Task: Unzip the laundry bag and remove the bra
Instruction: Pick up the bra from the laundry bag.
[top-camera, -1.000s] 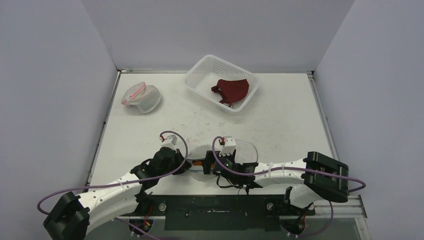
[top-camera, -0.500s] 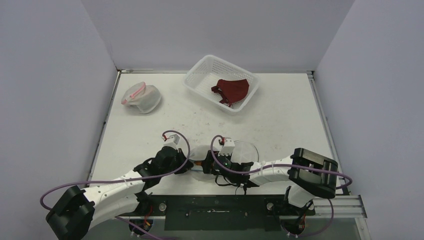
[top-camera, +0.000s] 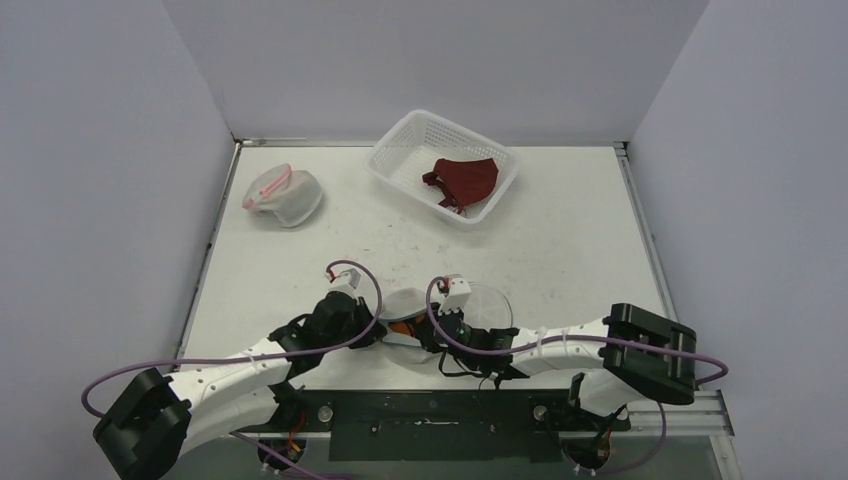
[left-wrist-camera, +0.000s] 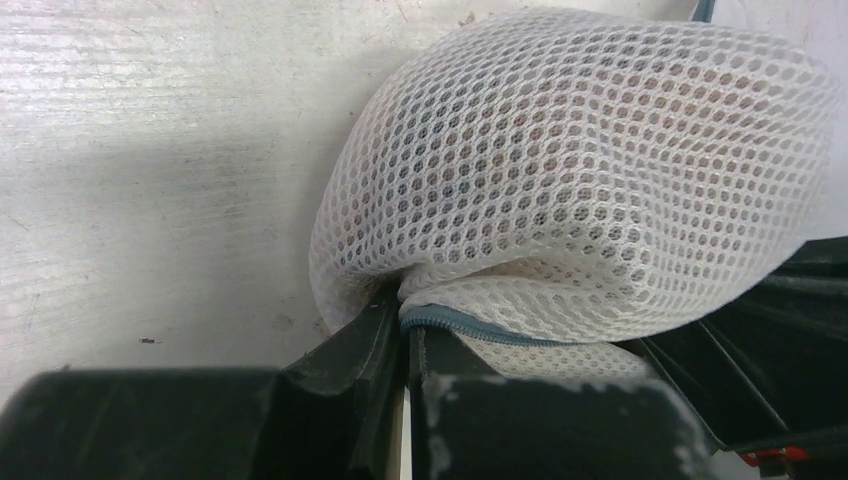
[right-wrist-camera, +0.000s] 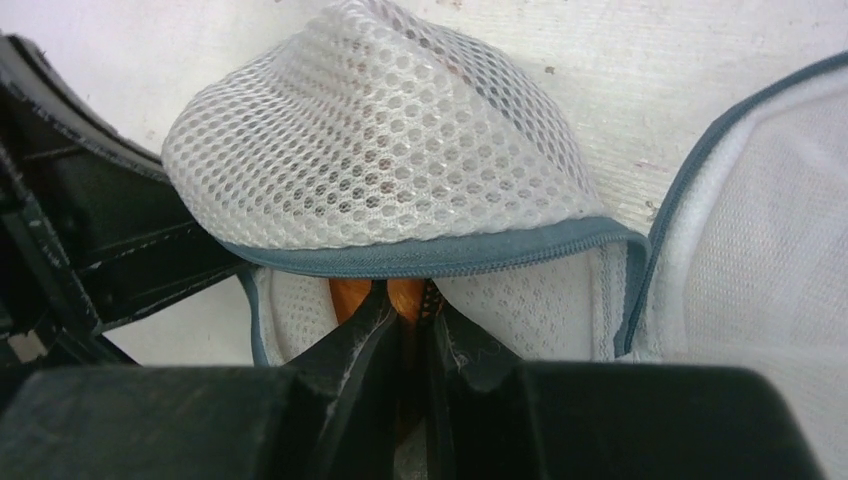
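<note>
The white mesh laundry bag (top-camera: 405, 302) lies near the table's front edge between my two grippers. Its blue zipper (right-wrist-camera: 430, 252) is undone and the round flap (top-camera: 490, 302) is folded out to the right. An orange bra (right-wrist-camera: 348, 297) shows inside the opening. My left gripper (left-wrist-camera: 405, 325) is shut on the bag's zipper edge (left-wrist-camera: 470, 325), under the mesh dome (left-wrist-camera: 580, 180). My right gripper (right-wrist-camera: 412, 300) reaches into the opening from the right and is shut on the orange bra. Seen from above, both grippers meet at the bag, left gripper (top-camera: 385, 328), right gripper (top-camera: 420, 330).
A white plastic basket (top-camera: 398, 140) at the back centre holds a dark red bra (top-camera: 462, 178). A second mesh bag with pink trim (top-camera: 283, 195) lies at the back left. Grey walls stand close around the table (top-camera: 560, 240).
My right gripper has pushed a little left into the bag's opening and closed from wide open onto the orange bra. The left gripper kept its grip on the bag's edge.
</note>
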